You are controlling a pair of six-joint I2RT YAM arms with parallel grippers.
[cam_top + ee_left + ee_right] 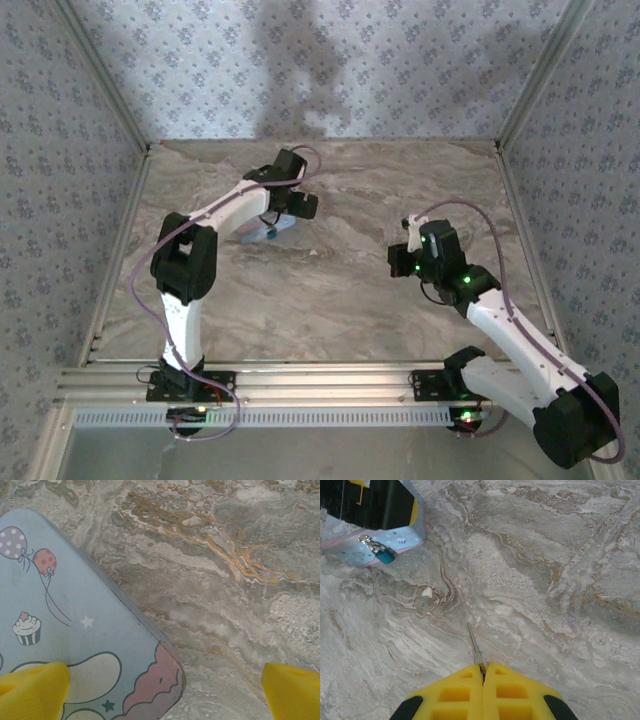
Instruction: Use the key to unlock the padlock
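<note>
The tiny blue padlock (385,553) with its silver shackle hangs on the front of the pale-blue cartoon tin box (405,539), at the far upper left of the right wrist view. My right gripper (483,669) is shut on the key (475,647). The thin metal blade sticks out forward above the marble table, well short of the padlock. My left gripper (162,695) is open over a corner of the tin box (75,630), with one yellow finger (32,690) above the lid and the other above the table. In the top view the left gripper (293,207) is at the box (268,234) and the right gripper (404,256) is to its right.
A small white chip (427,592) lies on the marble table (350,290) between the key and the box. Patterned walls with metal rails (110,260) enclose the table on three sides.
</note>
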